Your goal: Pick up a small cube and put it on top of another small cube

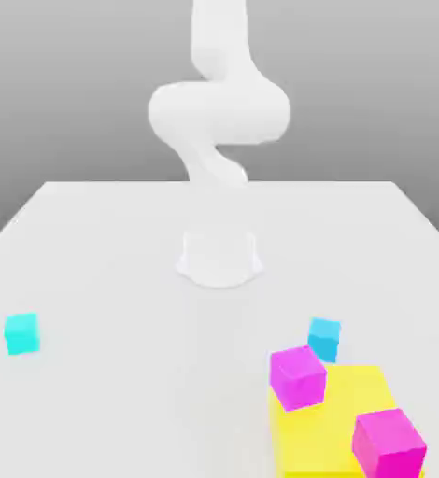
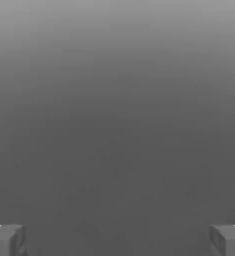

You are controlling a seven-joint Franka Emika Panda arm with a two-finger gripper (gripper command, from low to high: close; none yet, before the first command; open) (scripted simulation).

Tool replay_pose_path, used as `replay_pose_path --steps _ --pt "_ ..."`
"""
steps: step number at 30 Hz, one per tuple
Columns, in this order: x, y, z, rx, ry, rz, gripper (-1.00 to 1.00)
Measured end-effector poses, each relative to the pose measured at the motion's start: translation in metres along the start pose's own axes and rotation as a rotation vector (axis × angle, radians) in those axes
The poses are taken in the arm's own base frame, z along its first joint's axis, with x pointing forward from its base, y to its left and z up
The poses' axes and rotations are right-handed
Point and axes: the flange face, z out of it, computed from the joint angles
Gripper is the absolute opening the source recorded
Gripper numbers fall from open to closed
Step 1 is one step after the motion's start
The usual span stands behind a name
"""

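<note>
Over at the exterior view's left, I see a small cyan cube sitting by itself on the pale tabletop, well apart from the other blocks. It rests flat, turned a little so that two of its upright sides face this way.

Moving right, the white robot arm stands toward the back, near the middle of the table. Its base meets the tabletop, and the upper part bends, swells into a thick rounded joint and runs up out of the exterior view. The hand view has the gripper with its two fingers spread wide apart, clasping nothing between them.

Farther right comes a purple cube, larger to my eye than the cyan one, overlapping the far left corner of a flat yellow block. I can't tell whether it rests on that block or stands in front of it. Just behind the yellow block's far edge is a small blue cube, close to the purple one; whether they touch I can't say.

Last, nearest me on the right, a magenta cube overlaps the yellow block's near right part, its bottom cut off by the view's edge.
</note>
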Motion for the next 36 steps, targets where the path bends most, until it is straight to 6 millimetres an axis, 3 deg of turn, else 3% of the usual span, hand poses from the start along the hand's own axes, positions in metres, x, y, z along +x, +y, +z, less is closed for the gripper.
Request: replay_pose_path --steps 5,11,15,18,22,28,29,36 --pt "0.04 0.083 0.108 -0.168 -0.043 0.236 0.0" --pt "0.056 0.216 0.201 -0.363 -0.074 0.528 0.0" --pt "0.044 0.316 0.242 -0.494 -0.084 0.727 0.0" --pt "0.026 0.399 0.257 -0.597 -0.078 0.898 0.0" --pt "-0.019 0.488 0.269 -0.727 -0.082 1.086 0.0" --pt "-0.052 0.531 0.312 -0.759 -0.083 1.116 0.0" --pt "-0.057 0.535 0.318 -0.759 -0.084 1.118 -1.0" --pt "-0.057 0.535 0.318 -0.758 -0.084 1.118 -1.0"
